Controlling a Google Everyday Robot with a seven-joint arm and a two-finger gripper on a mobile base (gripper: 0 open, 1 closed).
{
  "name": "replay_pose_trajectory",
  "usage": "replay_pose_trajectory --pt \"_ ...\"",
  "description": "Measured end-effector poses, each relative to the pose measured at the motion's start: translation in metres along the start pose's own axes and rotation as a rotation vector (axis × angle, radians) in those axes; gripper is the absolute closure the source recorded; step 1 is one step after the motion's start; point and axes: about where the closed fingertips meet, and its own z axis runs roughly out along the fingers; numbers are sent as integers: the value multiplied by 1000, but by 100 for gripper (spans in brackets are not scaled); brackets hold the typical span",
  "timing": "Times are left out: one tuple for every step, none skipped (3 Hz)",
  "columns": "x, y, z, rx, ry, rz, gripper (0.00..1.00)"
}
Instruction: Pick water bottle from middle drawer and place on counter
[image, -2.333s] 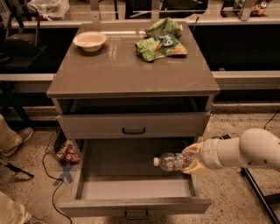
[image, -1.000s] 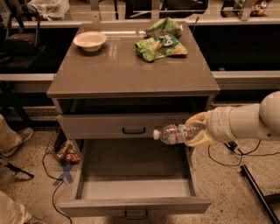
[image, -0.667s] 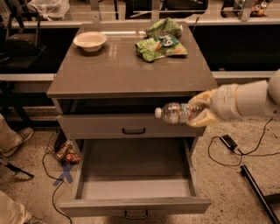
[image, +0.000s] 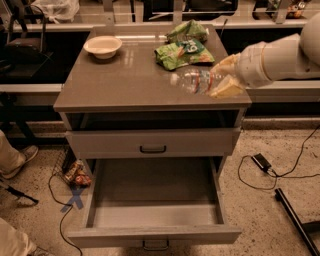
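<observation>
Clear plastic with a white cap, the water bottle (image: 191, 80) lies on its side, cap end pointing left, over the right front part of the counter (image: 125, 75); whether it touches the slab I cannot tell. The gripper (image: 213, 81) reaches in from the right on a pale arm (image: 280, 52) and has its two fingers closed around the bottle's base end, one above and one below. Just behind the bottle on the counter lie two green snack bags (image: 184, 50), and a cream bowl (image: 102, 46) sits at the back left corner (well apart from the bottle). Below the top, a shut drawer front (image: 110, 142) carries a black handle. Under it the middle drawer (image: 155, 197) stands pulled out, its grey inside bare. A black power adapter (image: 261, 161) with its cable lies on the speckled floor (image: 255, 210) to the right.
</observation>
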Motion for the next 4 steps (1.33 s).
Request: replay_pose_trajectory --pt "-10 -32 24 -24 -3 70 100" --pt "-13 -50 55 -76 16 143 100" --pt "-9 -59 86 -135 55 207 100" --pt "2 -60 112 -190 108 267 81"
